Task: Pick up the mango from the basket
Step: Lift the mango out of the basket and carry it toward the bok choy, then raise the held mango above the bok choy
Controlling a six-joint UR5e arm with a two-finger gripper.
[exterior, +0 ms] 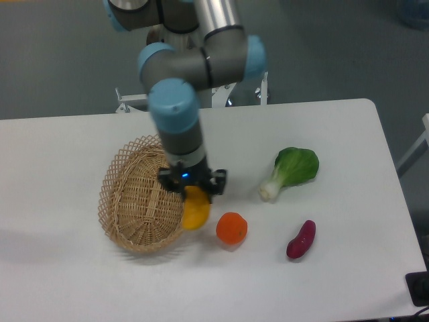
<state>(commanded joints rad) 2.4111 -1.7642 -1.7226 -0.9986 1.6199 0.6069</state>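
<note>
As the gripper (193, 192) hangs clenched on the mango (196, 208) beside the basket (137, 204) rim, only the fruit's top looks pinched — the smooth skin could slip free.

A white table (80, 282) with rounded corners carries a spread of produce. An oval wicker basket (137, 201) sits on its left half. Just right of the basket lies a round orange (231, 228). Farther right rest a leafy green bok choy (291, 171) and, nearer the front edge, a dark purple-red sweet potato (301, 239).
</note>
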